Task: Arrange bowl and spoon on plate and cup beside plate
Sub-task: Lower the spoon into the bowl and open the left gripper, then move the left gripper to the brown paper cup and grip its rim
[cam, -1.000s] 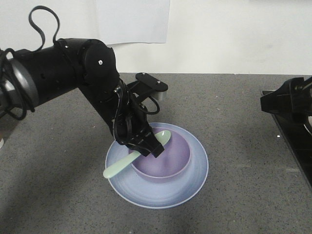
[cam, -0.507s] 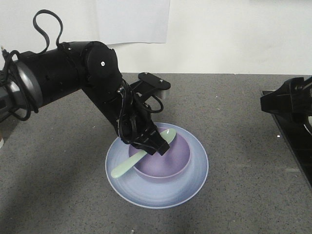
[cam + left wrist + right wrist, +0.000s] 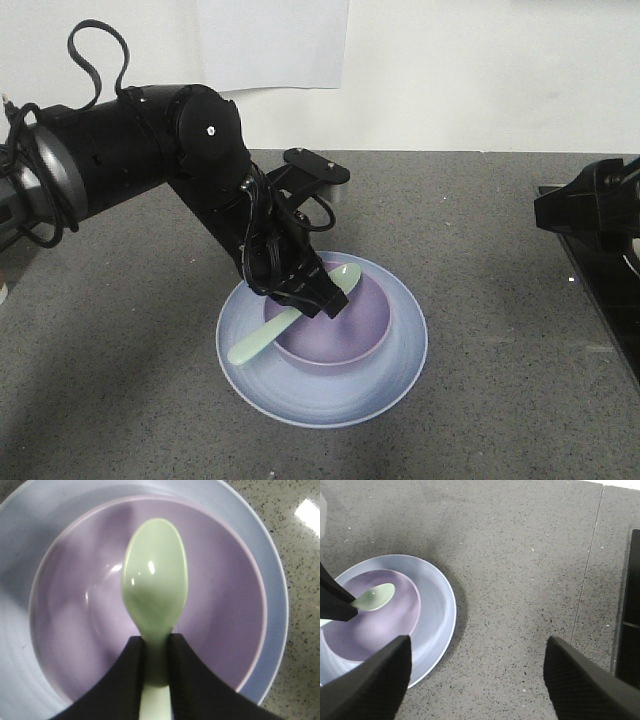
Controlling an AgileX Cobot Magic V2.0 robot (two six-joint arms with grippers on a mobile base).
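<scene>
**First:** Spoon (image 3: pixel 155 590) first. What had hold of it?

**Second:** The left gripper (image 3: pixel 156 641). Its two black fingers (image 3: pixel 125 680) were clamped on the neck just behind the scoop, and the handle ran back between them.

**First:** And the arm behind it?

**Second:** The wrist pitched steeply down over the lavender bowl (image 3: pixel 350 325). The forearm (image 3: pixel 130 150) sloped up and back toward the left edge of the front view, with a cable (image 3: pixel 90 50) looped above it.

**First:** Which way did the spoon lie?

**Second:** Its long axis ran diagonally in the front view. The scoop pointed up-right over the bowl's hollow. The handle end pointed down-left, past the bowl's rim and above the pale blue plate (image 3: pixel 400 350). I couldn't tell whether it touched the rim.

**First:** And the bowl?

**Second:** It sat in the plate, on the grey speckled table (image 3: pixel 500 250).

**First:** The other side?

**Second:** The right gripper (image 3: pixel 477 680) hung well apart to the right. Its fingers were spread wide with nothing between them, above the table beside the plate.
</scene>
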